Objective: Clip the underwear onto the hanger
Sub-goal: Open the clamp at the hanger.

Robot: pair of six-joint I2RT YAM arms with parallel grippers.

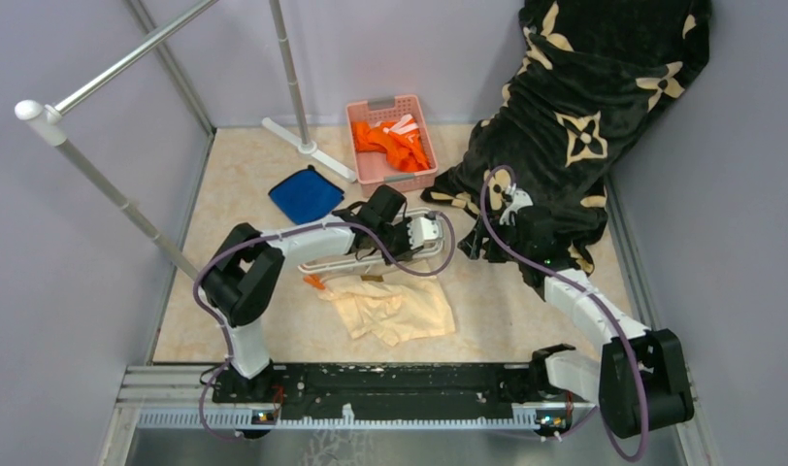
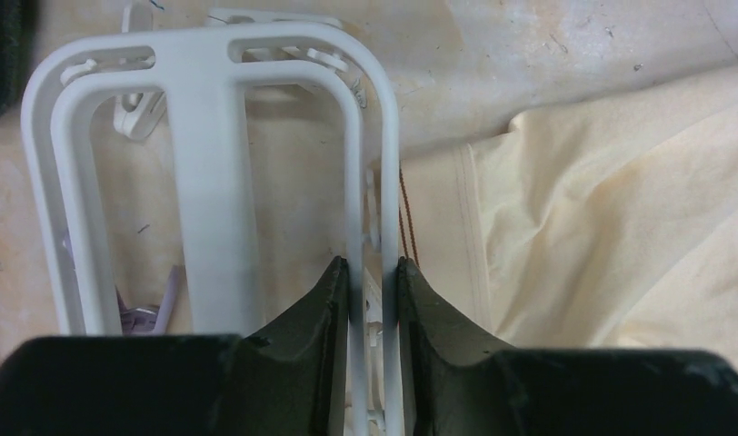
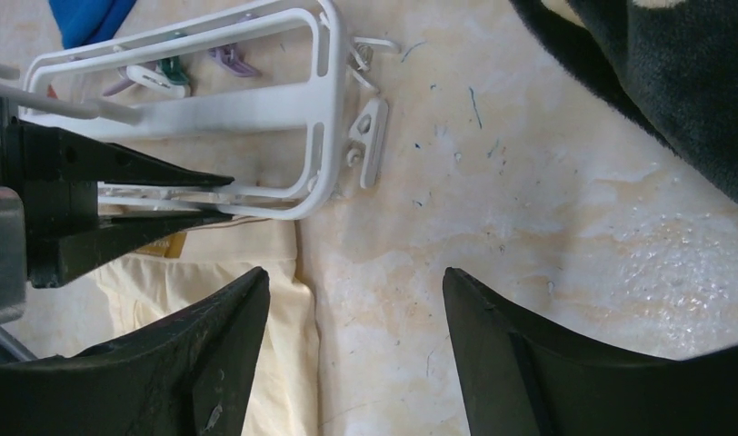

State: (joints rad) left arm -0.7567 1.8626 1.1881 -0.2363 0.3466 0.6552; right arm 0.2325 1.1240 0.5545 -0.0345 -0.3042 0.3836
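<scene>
The white hanger (image 1: 334, 263) lies flat on the table, partly under my left arm. My left gripper (image 2: 373, 265) is shut on two thin parallel bars at the side of the hanger (image 2: 211, 182), one finger pressed against each bar. The pale peach underwear (image 1: 395, 309) lies crumpled just in front of the hanger, and its edge touches the gripped side (image 2: 602, 209). My right gripper (image 3: 354, 277) hangs open over bare table beside the underwear's edge (image 3: 256, 263), with nothing between its fingers. A small white clip (image 3: 367, 141) dangles off the hanger's rounded end (image 3: 247, 104).
A pink basket (image 1: 364, 167) of orange clothes stands at the back. A folded blue cloth (image 1: 306, 194) lies left of it. A black flower-patterned blanket (image 1: 574, 116) fills the back right, close behind my right arm. Grey rack poles (image 1: 288, 58) rise at the back left.
</scene>
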